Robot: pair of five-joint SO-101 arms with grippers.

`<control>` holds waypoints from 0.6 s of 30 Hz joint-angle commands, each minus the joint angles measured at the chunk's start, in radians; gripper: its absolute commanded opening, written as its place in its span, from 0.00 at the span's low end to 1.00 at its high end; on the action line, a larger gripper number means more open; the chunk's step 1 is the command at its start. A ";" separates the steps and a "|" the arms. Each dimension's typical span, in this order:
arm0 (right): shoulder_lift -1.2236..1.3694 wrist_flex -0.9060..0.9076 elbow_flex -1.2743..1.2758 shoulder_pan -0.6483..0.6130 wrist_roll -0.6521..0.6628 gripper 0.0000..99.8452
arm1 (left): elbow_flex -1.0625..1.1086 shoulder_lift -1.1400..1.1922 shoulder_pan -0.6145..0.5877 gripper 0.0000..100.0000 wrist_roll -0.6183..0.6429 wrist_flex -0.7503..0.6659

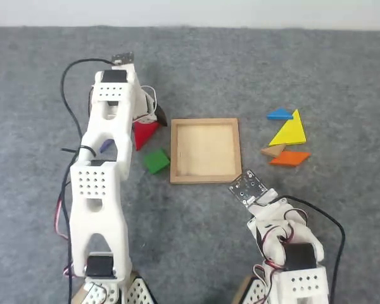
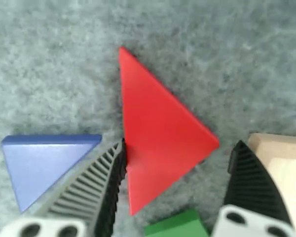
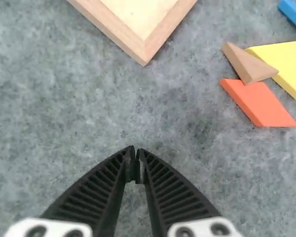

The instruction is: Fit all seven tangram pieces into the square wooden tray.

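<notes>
My left hand (image 2: 180, 147) hangs released, jaws straddling the red triangle (image 2: 158, 138) just left of the tray (image 1: 204, 123), green square (image 1: 156, 160) nearby. My right hand (image 3: 136, 165) is clenched, holding nothing, near the tray's corner. The yellow triangle (image 1: 290, 132) and orange piece (image 1: 290, 158) lie farther right.

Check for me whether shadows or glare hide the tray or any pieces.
High view: even light, no glare on the tray. Left wrist view: the red triangle sits evenly lit inside the open left gripper. Right wrist view: a faint dark patch on the carpet ahead of the shut right gripper, touching no piece.
</notes>
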 commanded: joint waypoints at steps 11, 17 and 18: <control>0.010 -0.019 -0.006 -0.008 0.008 0.01 | -0.524 0.267 -0.002 0.30 0.028 0.210; 0.010 -0.019 -0.006 -0.008 0.008 0.01 | -0.545 0.273 -0.011 0.27 0.021 0.210; 0.010 -0.019 -0.006 -0.008 0.008 0.01 | -0.545 0.273 -0.009 0.27 0.021 0.210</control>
